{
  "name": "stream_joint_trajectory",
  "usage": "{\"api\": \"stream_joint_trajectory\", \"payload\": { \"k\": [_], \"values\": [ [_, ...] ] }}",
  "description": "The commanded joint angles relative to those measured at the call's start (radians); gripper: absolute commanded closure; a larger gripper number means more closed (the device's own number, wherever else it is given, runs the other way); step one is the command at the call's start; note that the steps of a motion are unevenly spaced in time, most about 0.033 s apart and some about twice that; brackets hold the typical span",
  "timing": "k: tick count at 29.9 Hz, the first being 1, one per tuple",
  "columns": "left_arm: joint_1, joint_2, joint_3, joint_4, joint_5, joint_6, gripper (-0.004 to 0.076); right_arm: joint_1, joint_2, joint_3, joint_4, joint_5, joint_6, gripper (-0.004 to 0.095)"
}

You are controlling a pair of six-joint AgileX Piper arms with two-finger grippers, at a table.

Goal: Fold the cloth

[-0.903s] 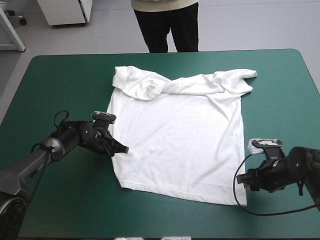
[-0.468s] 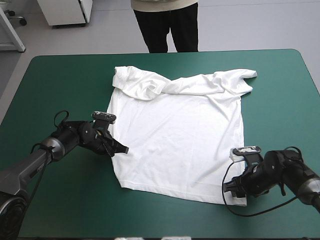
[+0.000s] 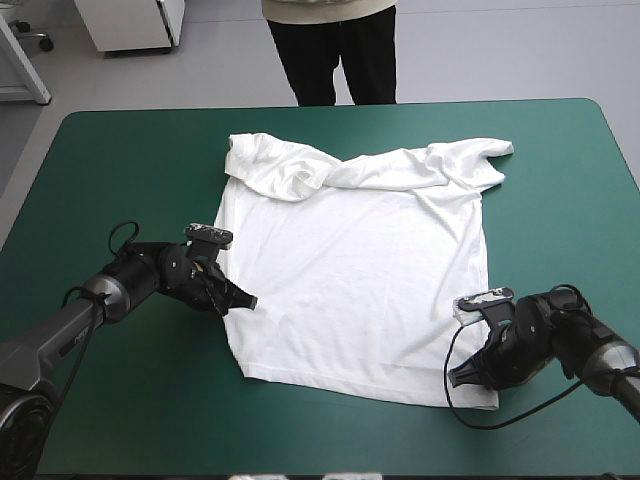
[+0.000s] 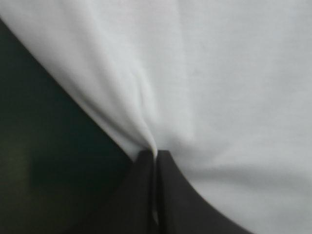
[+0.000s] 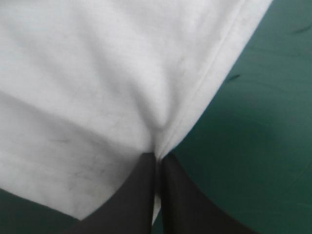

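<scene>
Bare teal-green cover [image 3: 120, 160] rings the flat T-shirt [image 3: 360, 260], widest at left and right.

The T-shirt [image 3: 350, 270] is soft white cloth, matt, creased at 12 o'clock, with faint grey smudges near the stitched hem at 5 o'clock. The cover [image 3: 130, 160] is smooth, matt teal-green. The right gripper [image 5: 157, 158] has smooth, matt black fingers [image 5: 185, 204]

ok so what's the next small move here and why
Probably raise both grippers slightly together. The left gripper is shut on the T-shirt's side edge, the right gripper on its edge near the hem corner, and it lies flat, so the grasps look ready for lifting into a fold.
</scene>
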State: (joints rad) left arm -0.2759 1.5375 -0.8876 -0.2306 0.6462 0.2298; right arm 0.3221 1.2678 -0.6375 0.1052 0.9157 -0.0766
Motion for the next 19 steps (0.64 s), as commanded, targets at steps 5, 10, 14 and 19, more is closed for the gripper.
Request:
{"api": "stream_joint_trajectory", "payload": {
  "k": [5,10,14,19],
  "values": [
    [-0.003,-0.091,-0.028,0.000,-0.007,-0.004,0.0733,0.009,-0.088,-0.054,0.132,-0.311,0.000,0.0913],
    [-0.003,-0.176,-0.154,0.027,0.000,-0.004,0.0733,0.009,-0.187,-0.231,0.054,-0.334,0.002,0.0913],
    [-0.003,-0.230,-0.304,0.070,0.004,-0.004,0.0733,0.009,-0.219,-0.412,-0.042,-0.327,0.002,0.0914],
    [-0.003,-0.255,-0.560,0.108,0.032,0.013,0.0733,0.009,-0.220,-0.659,-0.143,-0.316,-0.004,0.0920]
  ]
}}
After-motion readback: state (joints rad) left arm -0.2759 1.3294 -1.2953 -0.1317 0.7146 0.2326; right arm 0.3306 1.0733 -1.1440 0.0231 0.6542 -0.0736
